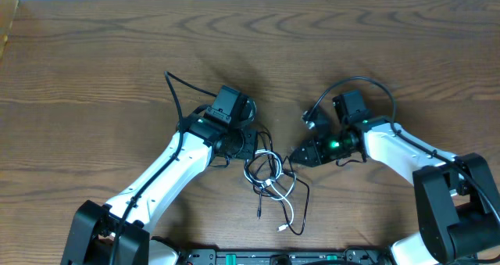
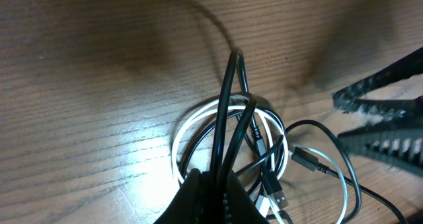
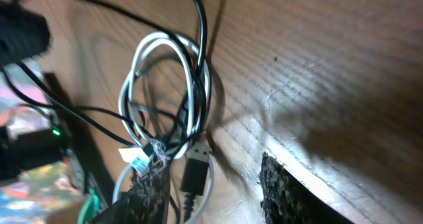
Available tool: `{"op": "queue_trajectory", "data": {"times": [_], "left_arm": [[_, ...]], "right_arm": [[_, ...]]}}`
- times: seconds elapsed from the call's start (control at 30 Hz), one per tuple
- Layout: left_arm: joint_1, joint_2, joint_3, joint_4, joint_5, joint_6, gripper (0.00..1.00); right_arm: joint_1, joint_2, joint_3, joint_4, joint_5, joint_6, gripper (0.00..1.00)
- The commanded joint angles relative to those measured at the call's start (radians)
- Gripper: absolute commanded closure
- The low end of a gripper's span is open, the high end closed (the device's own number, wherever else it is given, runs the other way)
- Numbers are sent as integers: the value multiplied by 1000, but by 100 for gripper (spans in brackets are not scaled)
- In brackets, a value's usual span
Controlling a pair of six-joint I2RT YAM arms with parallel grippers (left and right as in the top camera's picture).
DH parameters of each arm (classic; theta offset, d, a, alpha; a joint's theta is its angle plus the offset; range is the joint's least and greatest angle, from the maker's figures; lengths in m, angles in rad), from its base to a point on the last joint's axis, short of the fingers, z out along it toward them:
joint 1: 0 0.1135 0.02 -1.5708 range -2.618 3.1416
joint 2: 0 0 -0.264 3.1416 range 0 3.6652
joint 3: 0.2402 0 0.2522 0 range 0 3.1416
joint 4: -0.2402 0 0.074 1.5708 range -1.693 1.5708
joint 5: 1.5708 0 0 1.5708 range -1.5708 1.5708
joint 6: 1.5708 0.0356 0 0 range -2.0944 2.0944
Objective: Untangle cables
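Two grippers close in on the cables [image 1: 271,179], a black and white tangle lying on the wooden table [image 1: 94,54] between the arms. From overhead the jaws are too small to read. The left wrist view settles one side: the left gripper [image 2: 215,184] is clenched on a loop of black cable [image 2: 227,98] that rises over the white coil [image 2: 177,145]. The right wrist view shows the right gripper [image 3: 211,174] partly open, with a black USB plug [image 3: 196,166] lying between its fingers.

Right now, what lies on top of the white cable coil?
Strands of black cable cross over the white cable coil. Where they meet near the left claw, the black lies on top.
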Motion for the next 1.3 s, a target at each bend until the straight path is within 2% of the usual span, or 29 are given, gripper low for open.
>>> {"op": "queue_trajectory", "data": {"times": [0.0,0.23,0.33,0.4,0.43,0.47,0.5,0.7,0.87,1.03,1.27], "left_arm": [[-3,5,5,-3,-9,-2,93],[-3,5,5,5,-9,-2,93],[-3,5,5,7,-10,-2,92],[-3,5,5,14,-10,-2,93],[-3,5,5,21,-10,-2,93],[-3,5,5,24,-10,-2,92],[-3,5,5,28,-10,-2,93],[0,-5,6,23,-10,-1,93],[39,-47,6,-14,-10,0,93],[121,-116,6,-33,-10,2,92],[268,-217,6,-56,-10,2,93]], "right_arm": [[-18,4,23,0,-92,45,59],[36,4,19,-64,-89,-10,59],[92,4,16,-83,12,-15,64],[133,5,8,-84,125,-15,69],[163,5,0,-84,206,-14,80],[174,5,-3,-85,236,-14,85],[198,5,-9,-85,330,11,98],[195,3,-6,-93,683,234,99],[114,-76,40,-153,765,240,99],[8,-253,79,-208,888,240,99],[-167,-493,80,-225,954,280,99]]}}
